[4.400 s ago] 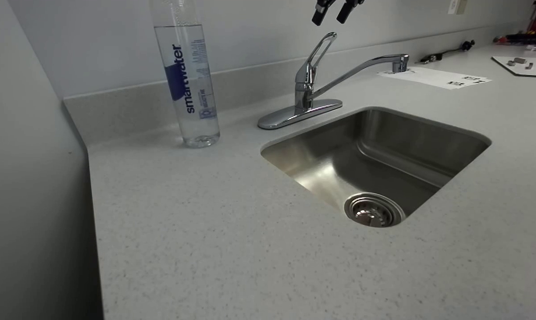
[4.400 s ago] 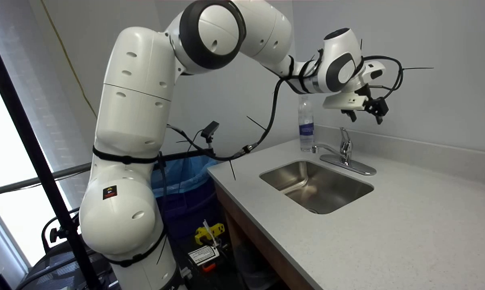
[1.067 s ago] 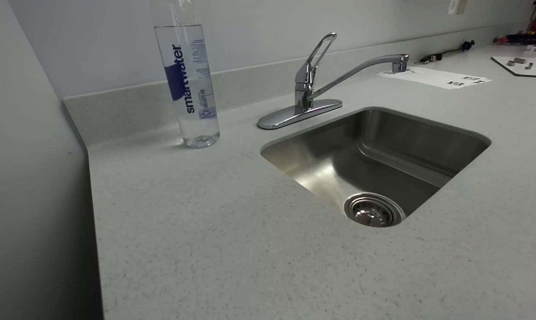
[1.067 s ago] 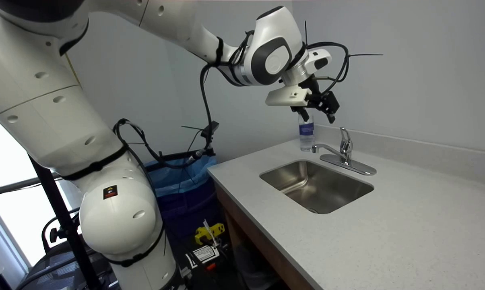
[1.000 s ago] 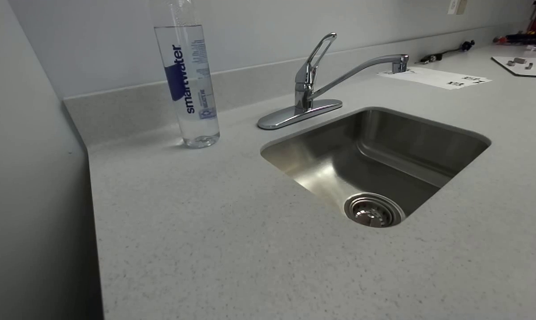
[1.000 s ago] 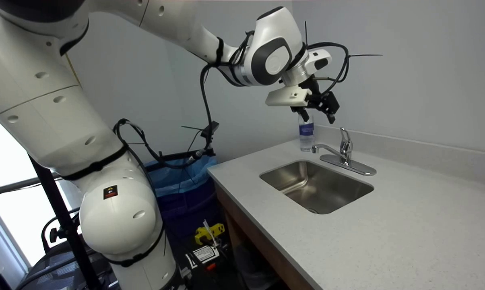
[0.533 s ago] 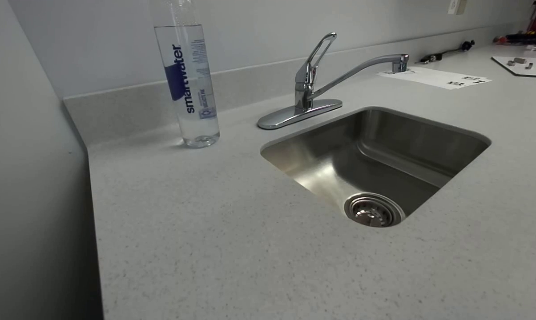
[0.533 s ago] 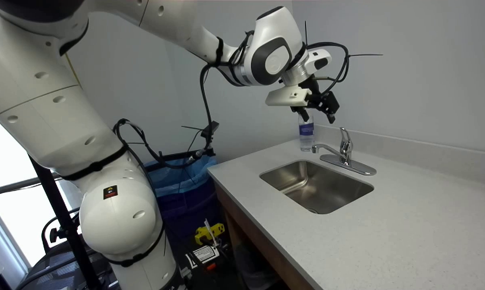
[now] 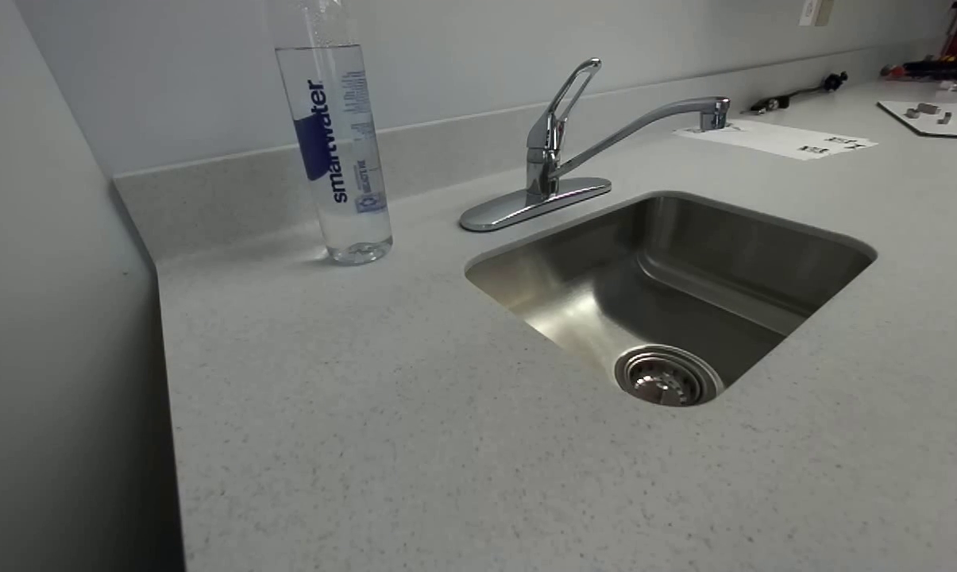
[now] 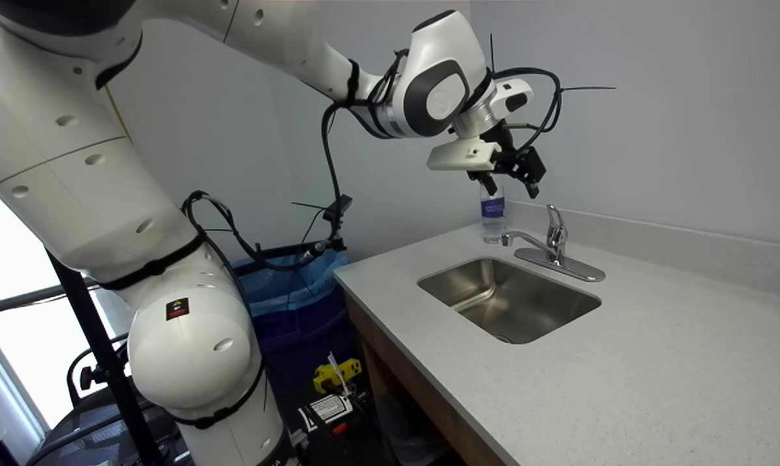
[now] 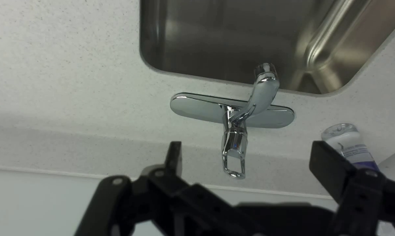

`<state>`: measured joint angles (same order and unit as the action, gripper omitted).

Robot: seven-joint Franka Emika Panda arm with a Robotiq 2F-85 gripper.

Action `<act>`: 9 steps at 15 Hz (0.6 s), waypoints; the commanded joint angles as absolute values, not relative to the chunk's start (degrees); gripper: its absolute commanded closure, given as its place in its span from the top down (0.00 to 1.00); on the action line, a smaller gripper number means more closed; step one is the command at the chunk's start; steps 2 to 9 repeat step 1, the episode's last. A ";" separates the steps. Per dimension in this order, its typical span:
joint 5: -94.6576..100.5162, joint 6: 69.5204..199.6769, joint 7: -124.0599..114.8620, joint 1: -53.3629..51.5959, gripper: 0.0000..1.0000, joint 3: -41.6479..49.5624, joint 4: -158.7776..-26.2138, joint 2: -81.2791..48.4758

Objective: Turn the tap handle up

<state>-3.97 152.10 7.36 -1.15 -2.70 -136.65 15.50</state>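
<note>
The tap handle [image 9: 543, 131] is a short chrome lever with a loop at its top, on the faucet body, and points upward at a slant. It also shows in an exterior view [image 10: 557, 234] and in the wrist view [image 11: 235, 141]. The longer thin spout [image 9: 645, 123] reaches out toward the sink. My gripper [image 10: 512, 191] is open and empty, above the spout and to the left of the handle in that view, apart from the faucet. In the wrist view the gripper's fingers [image 11: 246, 146] are wide apart, with the handle appearing between them. The gripper is out of frame in an exterior view.
A clear water bottle [image 9: 339, 159] stands beside the faucet near the wall; in the wrist view it [image 11: 348, 144] shows beyond the right finger. A steel sink [image 9: 732, 262] lies in front of the faucet. A backsplash [image 10: 687, 246] and wall rise behind it.
Since the oldest frames my arm has moved back, carrying the open gripper left in an exterior view and out of frame in another. Over the last second nothing has visibly moved; the handle looks unchanged.
</note>
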 commanded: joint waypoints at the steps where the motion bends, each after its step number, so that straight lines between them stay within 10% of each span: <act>1: -3.37 152.02 6.84 -2.02 1.00 -1.88 -136.59 15.49; 9: -3.37 152.02 6.84 -2.02 1.00 -1.88 -136.59 15.49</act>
